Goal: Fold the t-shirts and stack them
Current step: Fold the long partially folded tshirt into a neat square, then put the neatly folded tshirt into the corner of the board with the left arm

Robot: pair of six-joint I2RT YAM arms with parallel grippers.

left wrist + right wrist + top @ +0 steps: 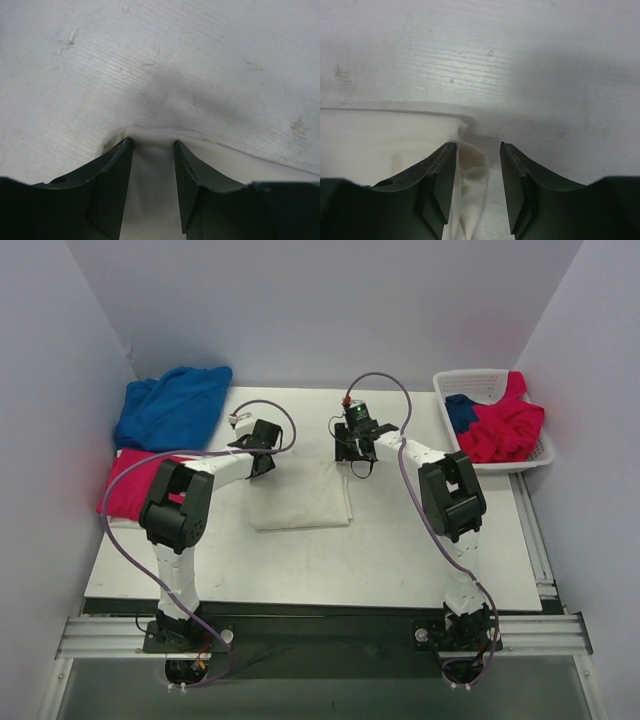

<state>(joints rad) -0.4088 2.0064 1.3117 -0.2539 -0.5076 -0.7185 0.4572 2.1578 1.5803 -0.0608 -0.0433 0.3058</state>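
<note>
Both arms lean over the far edge of a folded white cotton t-shirt (300,502) lying in the middle of the pale surface (400,560).

The left fingers (112,175) stand apart astride the shirt's far left hem, with cloth lying between them. The right fingers (437,175) are also spread, with a rumpled corner of the shirt in the gap. A crumpled blue t-shirt (175,405) and a magenta t-shirt (125,490) lie at the surface's left edge. At far right, a white plastic basket (470,375) holds red clothing (505,425) and a dark blue garment (460,412).
</note>
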